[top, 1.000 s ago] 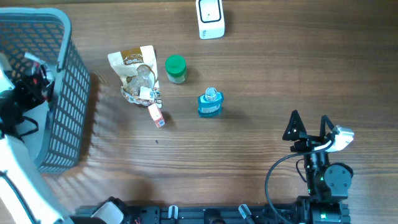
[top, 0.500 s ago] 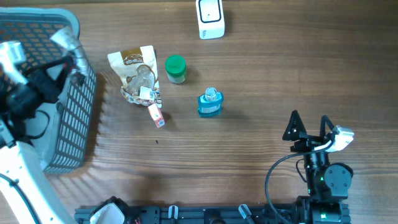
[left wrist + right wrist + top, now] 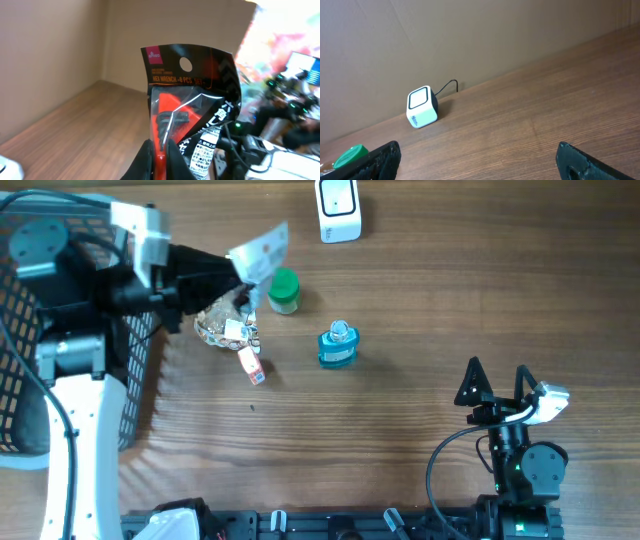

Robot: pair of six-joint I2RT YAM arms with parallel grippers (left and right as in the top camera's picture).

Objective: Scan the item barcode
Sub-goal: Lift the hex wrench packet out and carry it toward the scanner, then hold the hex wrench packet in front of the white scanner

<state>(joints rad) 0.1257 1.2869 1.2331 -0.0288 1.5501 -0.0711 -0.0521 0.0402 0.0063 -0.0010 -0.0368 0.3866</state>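
Above the wood-grain table [image 3: 450, 280], backed by a cardboard wall [image 3: 470, 30], the left gripper [image 3: 158, 156] pinches a hex wrench set package [image 3: 192, 100] aloft, left of the white barcode scanner [image 3: 338, 208]. The right gripper [image 3: 497, 375] sits spread wide.

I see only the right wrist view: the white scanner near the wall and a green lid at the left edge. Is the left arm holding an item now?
Observer: Yes. The left gripper is shut on a hex wrench pack, lifted in the air.
Operator: Where, relative to the scanner?
Observer: In the overhead view it is left of the scanner, near the green-lidded jar.
Operator: Is a barcode showing?
Observer: Its black and orange front faces the left wrist camera; the white label low on it is too blurred to tell.
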